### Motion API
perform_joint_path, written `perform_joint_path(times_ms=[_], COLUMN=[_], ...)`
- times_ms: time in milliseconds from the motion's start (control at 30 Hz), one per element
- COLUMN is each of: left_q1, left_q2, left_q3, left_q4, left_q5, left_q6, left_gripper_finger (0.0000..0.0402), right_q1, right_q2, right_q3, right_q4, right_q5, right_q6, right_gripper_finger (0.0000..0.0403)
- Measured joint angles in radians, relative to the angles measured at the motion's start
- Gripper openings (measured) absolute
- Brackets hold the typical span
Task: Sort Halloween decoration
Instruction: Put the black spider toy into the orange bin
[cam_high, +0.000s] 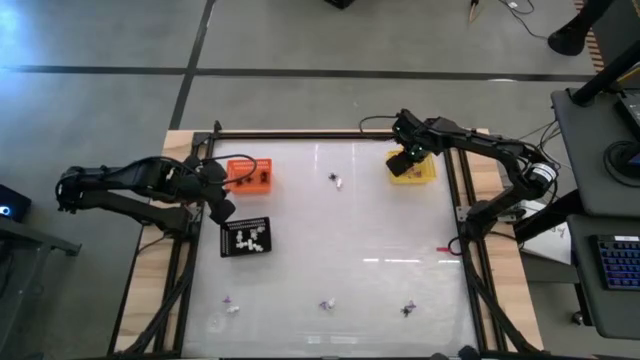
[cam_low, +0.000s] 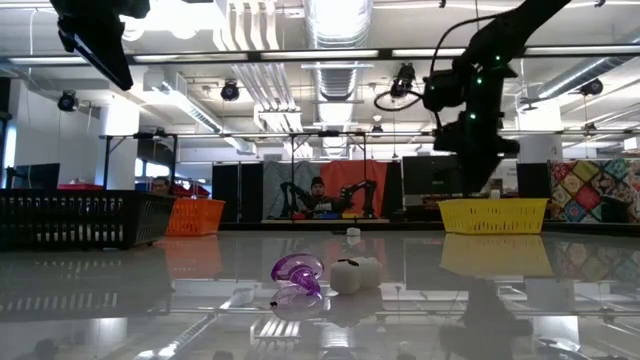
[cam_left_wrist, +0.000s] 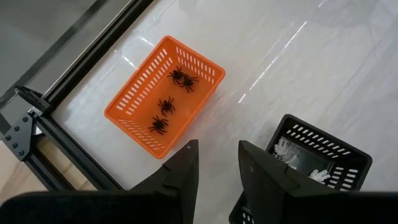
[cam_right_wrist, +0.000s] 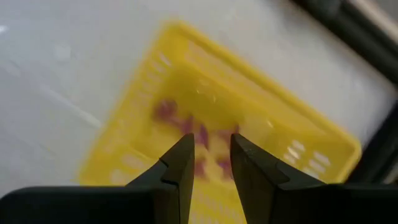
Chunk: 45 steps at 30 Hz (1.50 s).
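From above, the white table (cam_high: 380, 230) fills the middle of the frame. The left gripper (cam_high: 222, 205) sits at centre left, between the orange tray (cam_high: 252, 173) above it and the black tray (cam_high: 245, 237) below it. White trinkets (cam_high: 250, 238) lie in the black tray, dark ones in the orange. The right gripper (cam_high: 405, 152) hangs over the yellow tray (cam_high: 413, 168) at upper right of the table. Loose trinkets are scattered: a pair (cam_high: 335, 180) near the top middle, and more (cam_high: 327, 305) along the bottom edge of the table.

In the level view, a purple trinket (cam_low: 296, 274) and a white trinket (cam_low: 355, 275) lie side by side at lower centre on the glossy surface. The yellow tray (cam_low: 494, 215) stands at right, with the right arm (cam_low: 470, 110) above it; the orange and black trays stand at left. A person (cam_low: 318, 198) sits far behind.

The left wrist camera shows the left gripper (cam_left_wrist: 214, 169) at bottom centre, its fingers slightly apart and holding nothing. Four black spiders (cam_left_wrist: 166, 104) lie in the orange tray at centre left; the black tray with white pieces is at lower right.

The right wrist camera shows the right gripper (cam_right_wrist: 211, 158) above the yellow tray, fingers a little apart with nothing between them; blurred purple trinkets (cam_right_wrist: 165, 111) lie inside.
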Motion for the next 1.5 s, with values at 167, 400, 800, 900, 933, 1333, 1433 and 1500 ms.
perform_joint_path(times_ms=[167, 400, 800, 900, 933, 1333, 1433, 1500], left_q1=[0.000, 0.000, 0.000, 0.000, 0.000, 0.000, 0.000, 0.000], left_q2=[0.000, 0.000, 0.000, 0.000, 0.000, 0.000, 0.000, 0.000], left_q3=[0.000, 0.000, 0.000, 0.000, 0.000, 0.000, 0.000, 0.000], left_q4=[0.000, 0.000, 0.000, 0.000, 0.001, 0.001, 0.001, 0.001], left_q5=[0.000, 0.000, 0.000, 0.000, 0.000, 0.000, 0.000, 0.000], left_q6=[-0.007, -0.009, -0.029, -0.029, -0.029, -0.048, -0.052, -0.053], left_gripper_finger=[0.0096, 0.0096, 0.0096, 0.0096, 0.0096, 0.0096, 0.0096, 0.0096], right_q1=[0.050, 0.082, 0.141, 0.169, 0.177, 0.240, 0.246, 0.252], right_q2=[0.000, 0.017, 0.246, 0.308, 0.327, 0.488, 0.522, 0.549], right_q3=[0.048, 0.058, 0.150, 0.191, 0.201, 0.334, 0.350, 0.352], right_q4=[0.135, 0.451, 0.502, 0.501, 0.499, 0.468, 0.462, 0.447], right_q5=[-0.031, -0.236, -0.411, -0.411, -0.411, -0.411, -0.411, -0.410], right_q6=[-0.003, -0.003, -0.003, -0.016, -0.016, -0.018, -0.006, 0.005], right_gripper_finger=[0.0096, 0.0095, 0.0095, 0.0095, 0.0095, 0.0096, 0.0096, 0.0096])
